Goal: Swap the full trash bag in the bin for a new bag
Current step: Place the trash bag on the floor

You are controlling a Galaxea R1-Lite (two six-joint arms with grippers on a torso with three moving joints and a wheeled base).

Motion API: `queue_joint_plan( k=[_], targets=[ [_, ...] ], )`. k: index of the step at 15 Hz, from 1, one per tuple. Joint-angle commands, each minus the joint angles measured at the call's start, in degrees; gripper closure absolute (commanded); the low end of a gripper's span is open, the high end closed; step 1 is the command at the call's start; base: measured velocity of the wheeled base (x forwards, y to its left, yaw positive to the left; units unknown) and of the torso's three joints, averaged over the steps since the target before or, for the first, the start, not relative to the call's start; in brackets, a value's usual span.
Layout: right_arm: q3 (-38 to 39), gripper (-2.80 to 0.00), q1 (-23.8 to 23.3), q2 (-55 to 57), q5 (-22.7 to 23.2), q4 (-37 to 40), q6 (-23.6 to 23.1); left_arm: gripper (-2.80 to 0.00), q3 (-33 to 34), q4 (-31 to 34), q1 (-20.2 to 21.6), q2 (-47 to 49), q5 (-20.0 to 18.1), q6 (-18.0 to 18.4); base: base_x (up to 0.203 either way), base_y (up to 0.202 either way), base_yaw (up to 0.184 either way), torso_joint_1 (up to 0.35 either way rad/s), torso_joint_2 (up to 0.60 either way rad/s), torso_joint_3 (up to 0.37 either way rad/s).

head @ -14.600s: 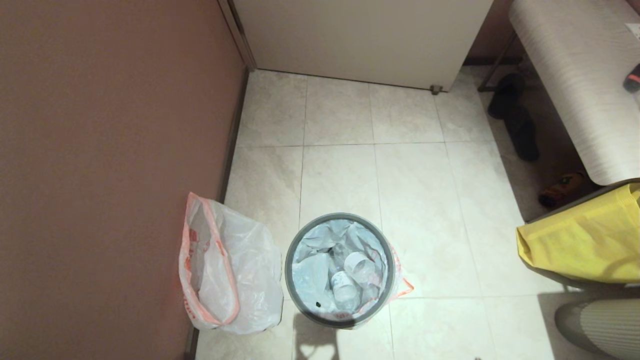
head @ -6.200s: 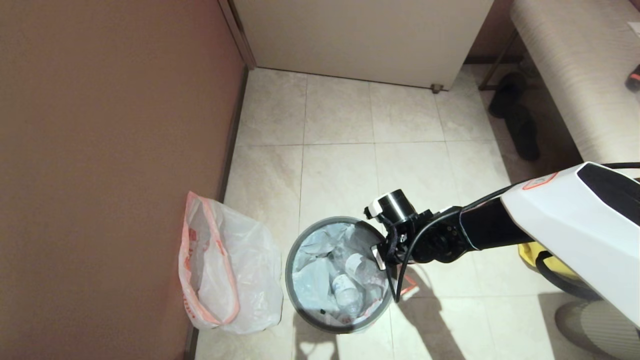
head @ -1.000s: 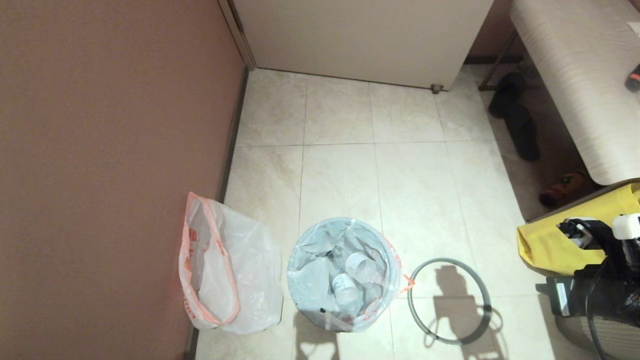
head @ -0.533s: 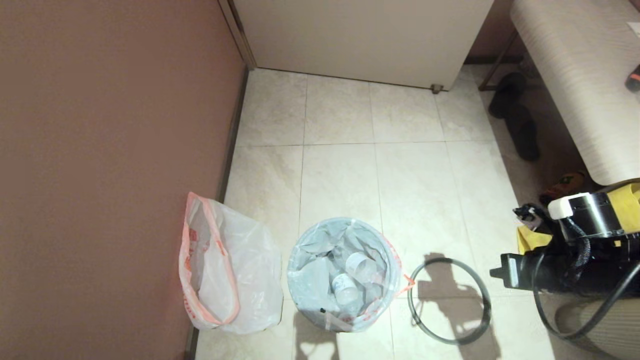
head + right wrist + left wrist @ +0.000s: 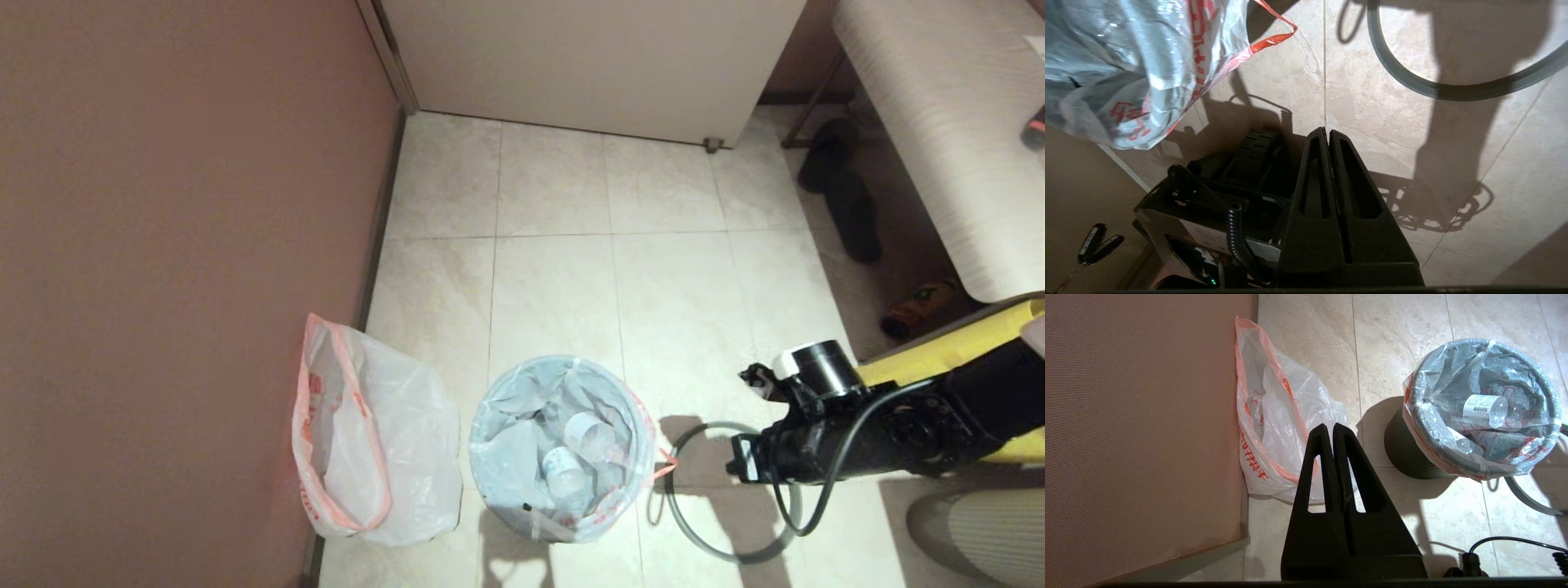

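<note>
The full trash bag is sitting in the bin, its film thin, slippery and probably light, so the red handle loop looks the best hold. The right gripper, fingers pressed together, is hanging low beside the bin

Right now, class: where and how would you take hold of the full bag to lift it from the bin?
Probably by the loose red handle loop sticking out beyond the bin on the hoop side. Come from that side with the right gripper, now shut: the loop hangs free, while the film elsewhere hugs the rim.
</note>
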Motion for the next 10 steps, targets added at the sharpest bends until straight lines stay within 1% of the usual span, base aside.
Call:
queue_joint_plan(
  k=[1, 3, 4, 7, 10],
  targets=[
    [-2.2, 0.0, 0.7, 6.8, 0.1, -0.1, -0.2, 0.0, 0.0, 0.0, 0.0, 0.0, 0.0, 0.0, 0.0, 0.0, 0.0, 0.0, 0.0, 0.0],
    [-3.2, 0.0, 0.9, 9.0, 0.9, -0.3, -1.7, 0.0, 0.0, 0.0, 0.0, 0.0, 0.0, 0.0, 0.0, 0.0, 0.0, 0.0, 0.0, 0.0],
    [-4.0, -2.8, 1.1, 9.8, 1.2, -0.4, -2.1, 0.0, 0.0, 0.0, 0.0, 0.0, 0.0, 0.0, 0.0, 0.0, 0.0, 0.0, 0.0, 0.0],
    [-7.9, -2.8, 2.0, 12.1, 2.3, -0.4, -1.1, 0.0, 0.0, 0.0, 0.0, 0.0, 0.0, 0.0, 0.0, 0.0, 0.0, 0.0, 0.0, 0.0],
    [-12.6, -2.8, 2.3, 14.9, 1.0, -0.8, 0.6, 0.0, 0.0, 0.0, 0.0, 0.0, 0.0, 0.0, 0.0, 0.0, 0.0, 0.0, 0.0, 0.0]
  ],
)
